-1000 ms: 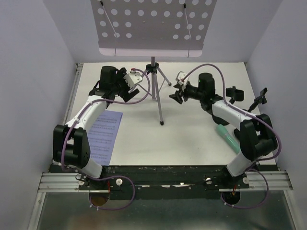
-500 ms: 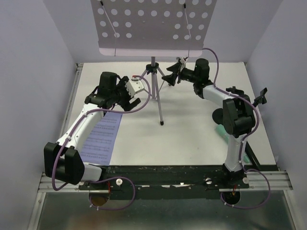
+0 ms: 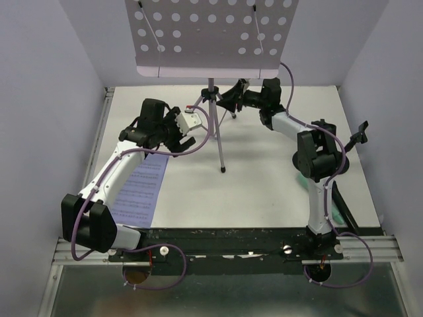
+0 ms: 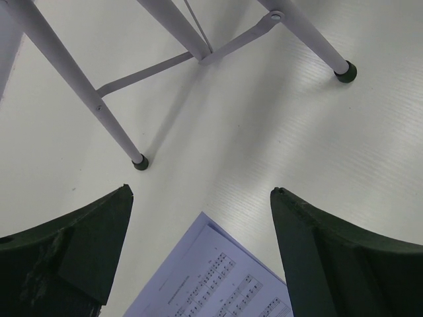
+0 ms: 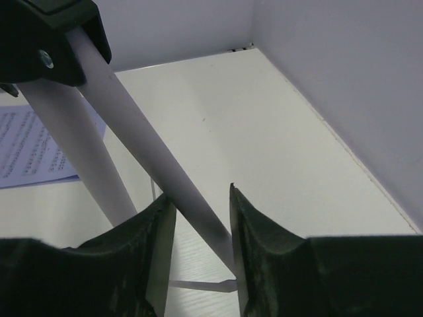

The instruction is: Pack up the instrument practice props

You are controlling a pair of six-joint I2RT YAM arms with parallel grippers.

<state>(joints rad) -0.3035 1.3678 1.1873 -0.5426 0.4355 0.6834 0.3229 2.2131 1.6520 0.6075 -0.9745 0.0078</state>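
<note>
The silver tripod [image 3: 213, 115] stands mid-table under its pale perforated desk [image 3: 211, 36]. My right gripper [image 3: 228, 100] is at the tripod's upper right. In the right wrist view its jaws [image 5: 199, 193] are half closed around a slanting tripod leg [image 5: 152, 145], with gaps still showing beside the leg. My left gripper [image 3: 182, 139] hangs wide open and empty over the top corner of the sheet-music pages [image 3: 139, 188]. The left wrist view shows that corner [image 4: 218, 277] between the fingers [image 4: 200, 190], close to a tripod foot [image 4: 140, 162]. The right arm partly hides the mint-green microphone [image 3: 302, 177].
A short black pole with a clip [image 3: 359, 134] stands near the right wall. White walls close in the table on the left, back and right. The tripod's legs spread between the two grippers, and the desk overhangs the back of the table.
My right arm has stretched back and left, from mid-table to the tripod, and its jaws have narrowed around a leg. My left arm has drawn back a little and stayed open.
</note>
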